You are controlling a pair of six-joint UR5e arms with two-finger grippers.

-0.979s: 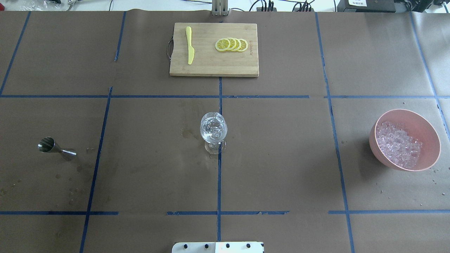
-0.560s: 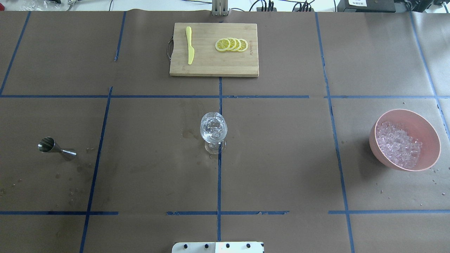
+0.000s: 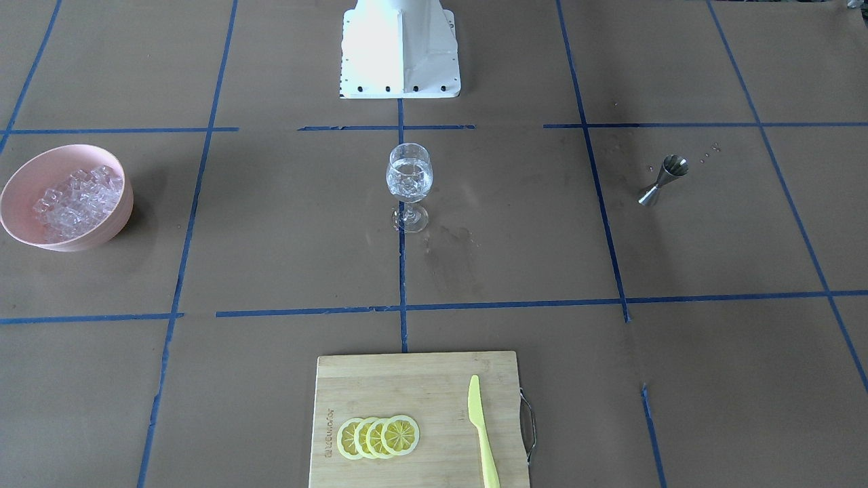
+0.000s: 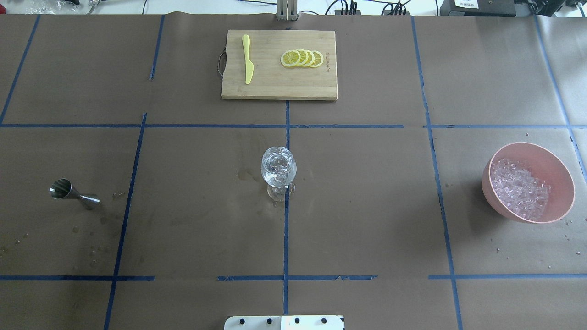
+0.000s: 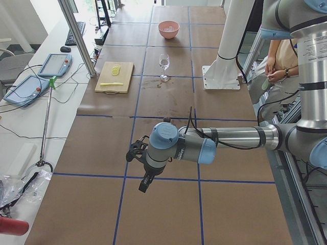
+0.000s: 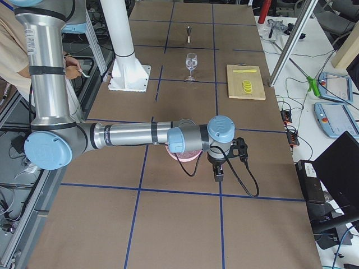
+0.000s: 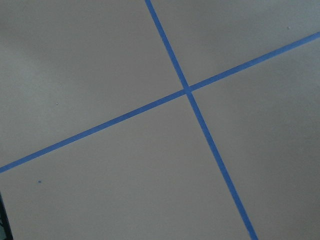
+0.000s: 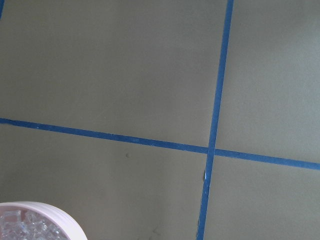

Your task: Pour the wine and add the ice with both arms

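The wine glass stands upright at the table's middle, with clear ice cubes in its bowl; it also shows in the front view. I cannot make out any dark wine. A pink bowl at the right holds a heap of ice. A steel jigger stands at the left. The left gripper hangs over bare table far from the glass. The right gripper hangs just beyond the bowl. Both show only in side views, so I cannot tell whether they are open or shut.
A wooden cutting board at the table's far edge carries a yellow knife and lemon slices. The white base block stands at the robot's side. Blue tape lines cross the brown table. A person sits behind the base.
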